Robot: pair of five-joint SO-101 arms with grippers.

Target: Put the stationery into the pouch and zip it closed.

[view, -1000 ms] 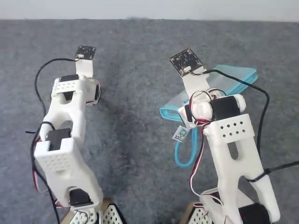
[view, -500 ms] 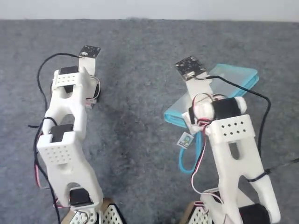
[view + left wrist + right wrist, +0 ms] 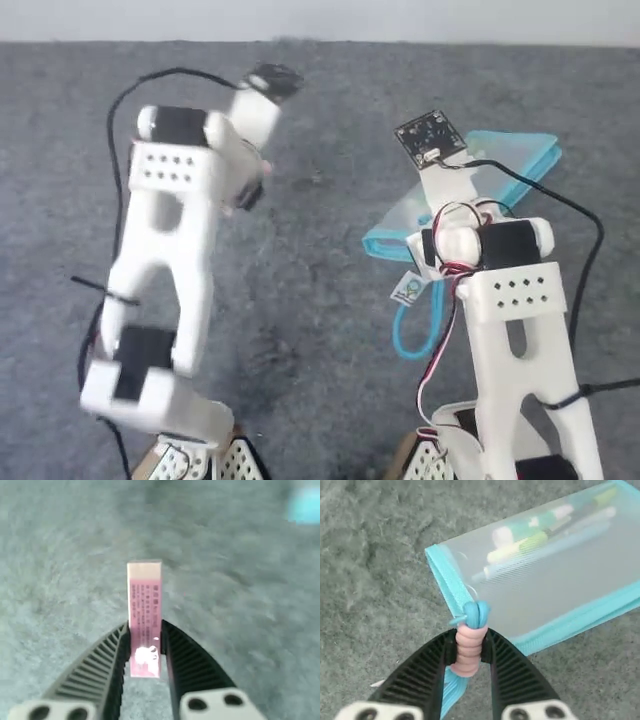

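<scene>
**Both arms are holding something**

High view: the left arm (image 3: 170, 240) stands tall over the grey surface (image 3: 320, 260). The right arm (image 3: 510, 290) is over the near end of the pouch (image 3: 510, 165). The pouch lies on the surface on the right side. A blue cord (image 3: 405, 335) loops out beside that arm.

Left wrist view: the left jaws pinch a pink eraser (image 3: 144, 610) with a white tip. The eraser sticks out past the jaws, with the surface behind it.

Right wrist view: the right jaws pinch a pink bumpy tab (image 3: 468, 652) at the corner of the pouch. The pouch is see-through with blue edges, and pens (image 3: 520, 545) are inside it
</scene>
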